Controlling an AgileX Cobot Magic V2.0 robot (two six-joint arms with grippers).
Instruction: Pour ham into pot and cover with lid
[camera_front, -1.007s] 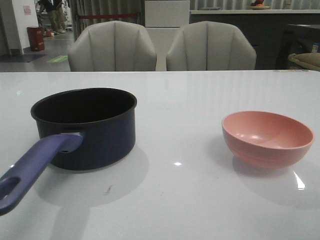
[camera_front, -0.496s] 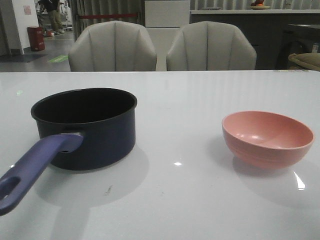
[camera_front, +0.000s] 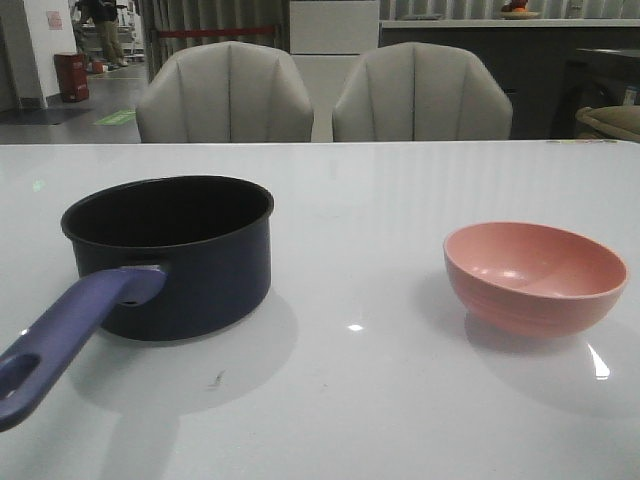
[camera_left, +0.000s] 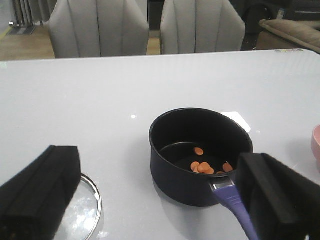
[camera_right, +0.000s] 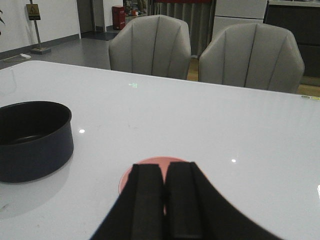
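The navy pot (camera_front: 170, 255) stands on the left of the table, its purple-blue handle (camera_front: 70, 335) pointing toward me. In the left wrist view several orange ham pieces (camera_left: 202, 167) lie on the pot's (camera_left: 200, 150) black bottom. The glass lid (camera_left: 82, 210) lies flat on the table beside the pot, partly hidden by a finger. My left gripper (camera_left: 160, 200) is open wide and empty, held above the table between lid and pot handle. My right gripper (camera_right: 164, 172) is shut and empty, high above the table, back from the pink bowl (camera_right: 145, 167). Neither gripper shows in the front view.
The pink bowl (camera_front: 535, 275) stands on the right of the white table (camera_front: 360, 390) and looks empty. Two grey chairs (camera_front: 225, 95) stand behind the far table edge. The pot also shows in the right wrist view (camera_right: 32, 140).
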